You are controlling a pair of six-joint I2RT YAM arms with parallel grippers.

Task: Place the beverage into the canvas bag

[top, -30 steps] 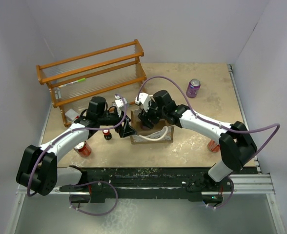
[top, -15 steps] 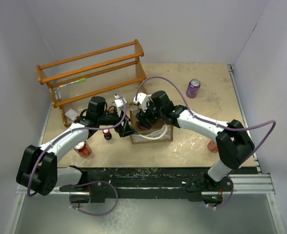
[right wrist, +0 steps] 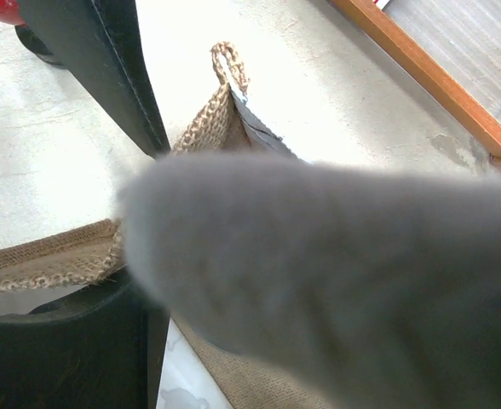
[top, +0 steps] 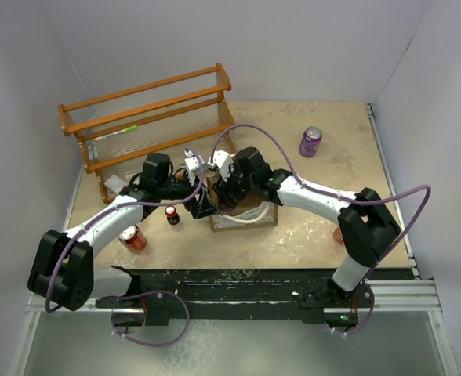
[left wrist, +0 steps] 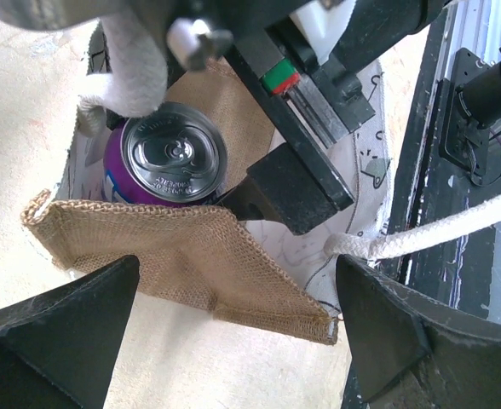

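The canvas bag [top: 250, 218] stands at the table's middle, tan burlap with pale lining [left wrist: 191, 256]. A purple can with a silver top [left wrist: 169, 158] stands upright inside it at one end. My right gripper [top: 227, 193] reaches down into the bag, and one black finger [left wrist: 289, 192] presses the can's side; the other is hidden behind a white rope handle [left wrist: 123, 72]. My left gripper [top: 201, 205] is open, its fingers [left wrist: 59, 328] spread either side of the bag's near wall. In the right wrist view a blurred grey shape hides the jaws; burlap [right wrist: 206, 123] and the table top show around it.
A second purple can [top: 310, 142] stands at the far right. A red can [top: 134, 239] and a small dark can [top: 172, 215] stand left of the bag. Another red can [top: 340, 233] sits behind the right arm. A wooden rack [top: 148, 117] lines the far left.
My right gripper has shifted left and a little lower into the bag's left end. The left arm and the bag have barely moved.
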